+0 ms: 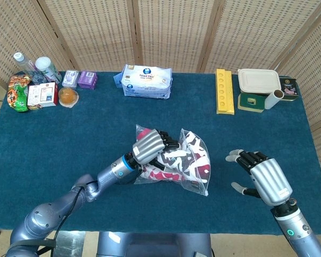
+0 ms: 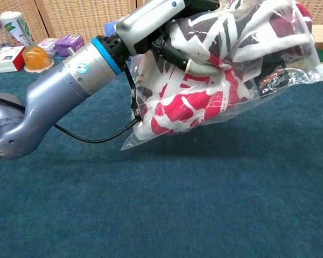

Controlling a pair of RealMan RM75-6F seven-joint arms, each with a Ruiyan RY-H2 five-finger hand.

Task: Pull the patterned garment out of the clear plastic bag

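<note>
A clear plastic bag (image 1: 190,170) (image 2: 242,99) holds a red, white and black patterned garment (image 1: 171,161) (image 2: 204,97). My left hand (image 1: 148,146) (image 2: 161,16) grips the bag from above and holds it lifted, tilted, above the blue cloth. The bag's open side faces right in the head view. My right hand (image 1: 263,178) hovers open to the right of the bag, fingers spread toward it, a short gap away. The chest view does not show the right hand.
The table (image 1: 53,144) carries a wipes pack (image 1: 146,81) at the back centre, snacks and bottles (image 1: 32,85) at the back left, and a yellow tray (image 1: 224,91) plus lidded boxes (image 1: 259,85) at the back right.
</note>
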